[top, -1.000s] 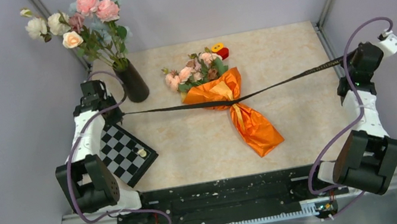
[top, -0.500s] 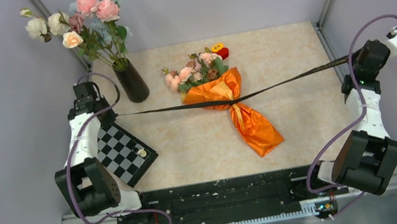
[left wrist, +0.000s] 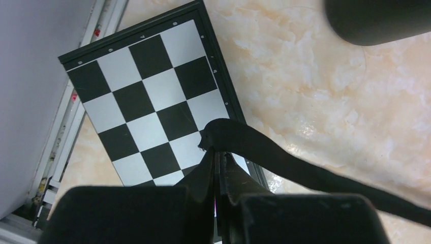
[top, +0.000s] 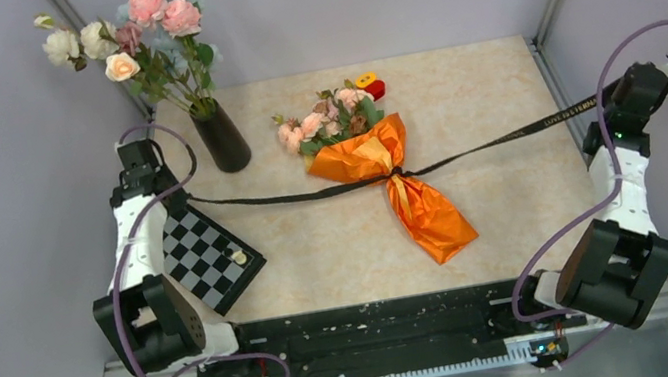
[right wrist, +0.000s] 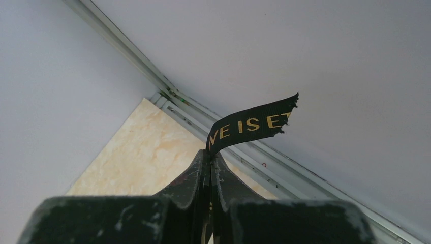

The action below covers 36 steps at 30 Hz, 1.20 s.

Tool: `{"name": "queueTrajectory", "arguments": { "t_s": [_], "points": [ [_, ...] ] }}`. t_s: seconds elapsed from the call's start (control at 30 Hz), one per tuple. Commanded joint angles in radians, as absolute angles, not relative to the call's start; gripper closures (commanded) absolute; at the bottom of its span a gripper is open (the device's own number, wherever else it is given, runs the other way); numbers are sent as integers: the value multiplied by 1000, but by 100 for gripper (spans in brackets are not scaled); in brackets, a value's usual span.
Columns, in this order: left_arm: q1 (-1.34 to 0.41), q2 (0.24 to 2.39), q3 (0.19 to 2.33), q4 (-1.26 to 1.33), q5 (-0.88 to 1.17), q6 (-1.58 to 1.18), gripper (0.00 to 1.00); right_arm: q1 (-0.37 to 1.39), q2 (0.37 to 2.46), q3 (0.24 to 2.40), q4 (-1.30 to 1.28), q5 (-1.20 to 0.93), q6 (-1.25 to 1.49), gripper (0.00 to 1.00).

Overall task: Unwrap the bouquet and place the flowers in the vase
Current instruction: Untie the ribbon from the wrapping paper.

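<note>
so the ribbon [top: 494, 138] is pinched tight at both ends, by left gripper [left wrist: 216, 160] and right gripper [right wrist: 210, 160], with the bouquet [top: 420, 210] knot sat roughly midway between

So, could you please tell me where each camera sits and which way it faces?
Top external: above and behind the robot, looking down on the table; left arm and right arm show.
Left wrist: looks down past the shut left gripper at the chessboard and vase.
Right wrist: looks past the shut right gripper toward the enclosure wall.
Shared: the ribbon appears in all three.
</note>
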<state>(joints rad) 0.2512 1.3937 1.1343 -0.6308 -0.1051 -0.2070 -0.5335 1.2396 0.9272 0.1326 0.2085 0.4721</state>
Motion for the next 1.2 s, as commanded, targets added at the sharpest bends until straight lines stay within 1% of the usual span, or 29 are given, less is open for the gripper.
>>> {"name": "queueTrajectory", "arguments": {
  "t_s": [0.0,0.33,0.37,0.4,0.43,0.47,0.5,0.53,0.57,0.6,0.63,0.67,0.77,0.93,1.07,1.17],
  "points": [
    [264,1340,1120,-596,-159,-206,100,-556,1239,992,150,225,459,100],
    [266,1329,1120,-595,-165,-207,100,-566,1237,1002,129,247,456,100],
    [266,1330,1122,-598,-168,-206,100,-566,1238,1001,126,243,458,88],
    [266,1330,1124,-601,-169,-206,91,-567,1238,995,126,236,463,69],
    [266,1328,1124,-603,-169,-206,77,-566,1238,990,127,230,469,44],
    [265,1325,1124,-603,-168,-205,54,-566,1237,985,128,224,473,27],
    [265,1322,1124,-604,-169,-201,34,-567,1236,979,129,217,477,19],
    [265,1320,1123,-604,-171,-200,21,-566,1231,974,130,206,478,14],
    [265,1316,1124,-606,-169,-201,13,-566,1226,968,132,193,477,12],
    [264,1310,1122,-606,-158,-200,8,-566,1220,964,136,181,474,11],
    [259,1305,1119,-605,-146,-199,3,-566,1210,959,139,170,469,10],
    [251,1298,1115,-601,-143,-193,2,-566,1200,955,141,158,462,10],
    [206,1288,1115,-597,-142,-180,1,-565,1175,940,157,87,448,9],
    [96,1290,1117,-595,-120,-155,1,-539,1188,946,144,-124,452,10],
    [-43,1280,1112,-590,-178,-150,1,-438,1211,955,58,-230,426,14],
    [-136,1265,1089,-563,-190,-141,1,-341,1216,920,25,-291,427,17]
  ]
}}
